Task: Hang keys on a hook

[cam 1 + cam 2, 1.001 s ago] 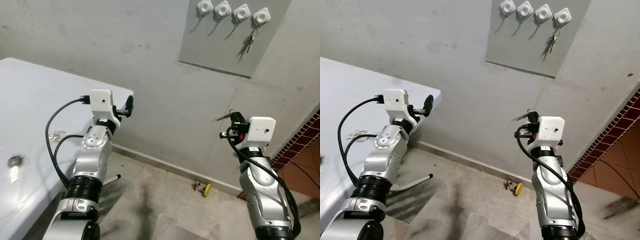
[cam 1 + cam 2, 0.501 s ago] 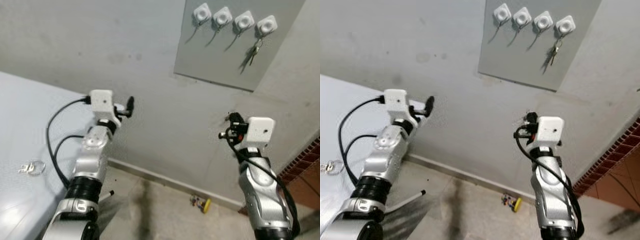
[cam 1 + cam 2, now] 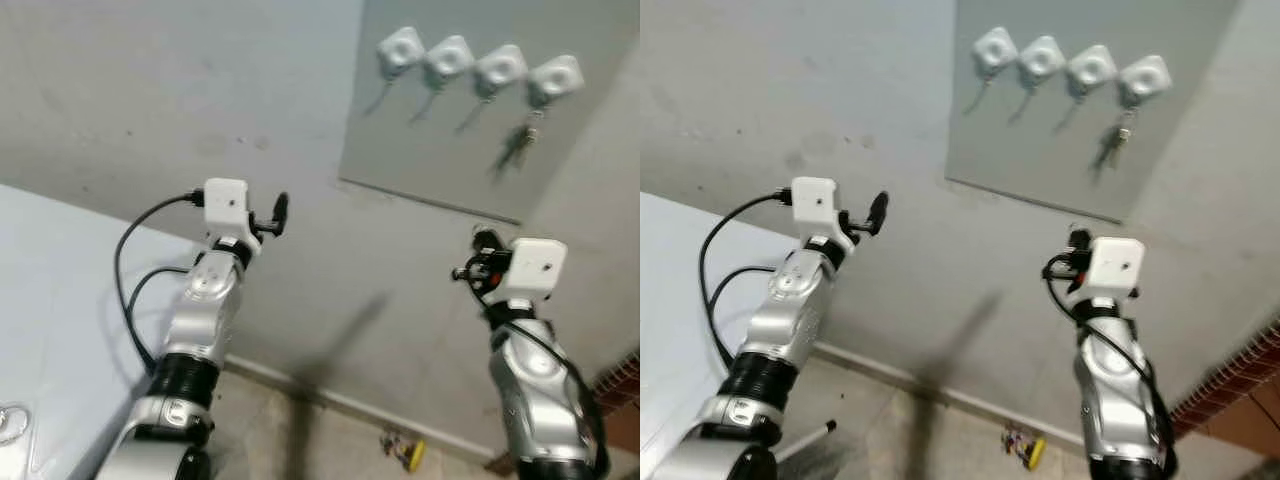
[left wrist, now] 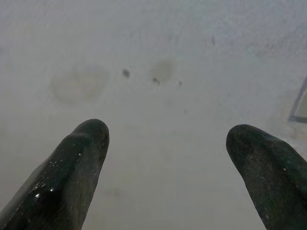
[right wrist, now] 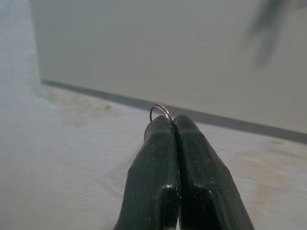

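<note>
Two black fingers (image 5: 168, 167) of the right jaws are pressed together on a thin key ring (image 5: 160, 111), whose loop is seen just past the fingertips. Ahead of and above these jaws, a grey panel (image 3: 430, 150) carrying four white hooks (image 3: 476, 68) is fixed to the wall, with a bunch of keys (image 3: 519, 143) hung from the rightmost hook. The left jaws (image 4: 165, 143) are held wide apart, empty, facing bare wall. A white bench (image 3: 60, 330) lies below them.

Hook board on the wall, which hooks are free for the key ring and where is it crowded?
On the hook board, the three left hooks are bare. The rightmost hook carries hanging keys, so it is crowded there. The right gripper, below the board, pinches a key ring.
</note>
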`<state>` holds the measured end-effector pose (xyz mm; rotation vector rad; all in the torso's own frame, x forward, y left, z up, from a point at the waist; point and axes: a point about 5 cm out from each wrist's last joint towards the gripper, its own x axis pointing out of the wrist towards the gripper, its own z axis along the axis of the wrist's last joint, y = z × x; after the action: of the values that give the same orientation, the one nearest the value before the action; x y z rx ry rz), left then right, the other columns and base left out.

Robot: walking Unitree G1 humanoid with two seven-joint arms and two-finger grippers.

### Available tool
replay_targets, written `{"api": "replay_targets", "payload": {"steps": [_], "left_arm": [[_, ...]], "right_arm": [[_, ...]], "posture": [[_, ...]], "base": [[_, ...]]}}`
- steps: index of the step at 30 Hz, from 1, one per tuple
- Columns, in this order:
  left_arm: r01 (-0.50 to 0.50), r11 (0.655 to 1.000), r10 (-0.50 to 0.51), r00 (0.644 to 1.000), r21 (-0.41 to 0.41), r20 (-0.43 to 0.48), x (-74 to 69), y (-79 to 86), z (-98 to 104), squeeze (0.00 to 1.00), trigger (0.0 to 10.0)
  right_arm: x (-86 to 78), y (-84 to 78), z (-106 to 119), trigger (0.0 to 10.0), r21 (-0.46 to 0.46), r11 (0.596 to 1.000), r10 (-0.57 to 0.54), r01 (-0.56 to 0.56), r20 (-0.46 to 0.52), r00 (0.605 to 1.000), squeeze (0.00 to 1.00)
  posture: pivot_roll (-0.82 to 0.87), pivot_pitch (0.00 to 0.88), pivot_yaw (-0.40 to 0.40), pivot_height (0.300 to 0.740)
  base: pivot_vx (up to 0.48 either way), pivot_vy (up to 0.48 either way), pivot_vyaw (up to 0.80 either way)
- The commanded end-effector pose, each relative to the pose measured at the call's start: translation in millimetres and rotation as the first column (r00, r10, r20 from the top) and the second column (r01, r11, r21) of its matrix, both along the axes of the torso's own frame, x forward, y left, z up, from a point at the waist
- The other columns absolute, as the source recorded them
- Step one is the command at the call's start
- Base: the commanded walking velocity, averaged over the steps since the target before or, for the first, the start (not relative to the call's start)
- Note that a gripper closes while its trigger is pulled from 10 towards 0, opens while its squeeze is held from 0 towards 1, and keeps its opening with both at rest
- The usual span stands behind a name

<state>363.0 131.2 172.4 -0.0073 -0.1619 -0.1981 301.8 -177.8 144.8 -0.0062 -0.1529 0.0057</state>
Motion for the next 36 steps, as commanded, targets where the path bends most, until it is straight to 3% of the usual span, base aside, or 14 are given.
{"api": "replay_targets", "payload": {"steps": [1,7,8,12,22,36], "left_arm": [[0.109,0.994,-0.11,0.992,0.028,0.064,-4.3,-24.2,13.1,0.0,10.0],[0.287,0.952,-0.301,0.939,0.105,0.163,-20.1,-51.4,30.4,0.0,10.0],[0.35,0.93,-0.365,0.915,0.111,0.173,-25.2,-59.9,33.6,0.0,10.0],[0.397,0.907,-0.419,0.889,0.143,0.186,-30.9,-68.2,37.0,0.0,10.0],[0.424,0.891,-0.451,0.871,0.164,0.197,-33.1,-72.7,40.3,0.0,10.0],[0.427,0.888,-0.456,0.865,0.167,0.211,-31.2,-71.1,49.7,0.0,10.0]], "right_arm": [[-0.4,-7.1,2.4,10.0,-0.009,1.0,-0.01,0.01,0.005,1.0,0.0],[2.1,2.6,8.4,10.0,-0.015,0.996,0.089,-0.089,0.024,0.996,0.0],[4.3,7.3,12.3,10.0,-0.033,0.991,0.133,-0.132,0.037,0.99,0.0],[10.6,9.8,17.3,10.0,-0.08,0.984,0.165,-0.161,0.045,0.985,0.0],[30.5,25.5,42.9,10.0,-0.158,0.948,0.294,-0.276,0.103,0.95,0.0],[66.8,54.2,85.3,10.0,-0.151,0.927,0.368,-0.343,0.194,0.909,0.0]], "posture": [[-0.02,0.025,-0.059,0.711],[-0.01,0.024,-0.059,0.711],[-0.01,0.024,-0.059,0.711],[-0.01,0.02,-0.059,0.711],[-0.01,0.006,-0.059,0.711],[0.01,0.0,-0.063,0.711]], "base": [[0.0,0.0,0.0],[0.0,0.0,0.0],[0.0,0.0,0.0],[0.0,0.0,0.0],[0.0,0.0,0.0],[0.0,0.0,0.0]]}}
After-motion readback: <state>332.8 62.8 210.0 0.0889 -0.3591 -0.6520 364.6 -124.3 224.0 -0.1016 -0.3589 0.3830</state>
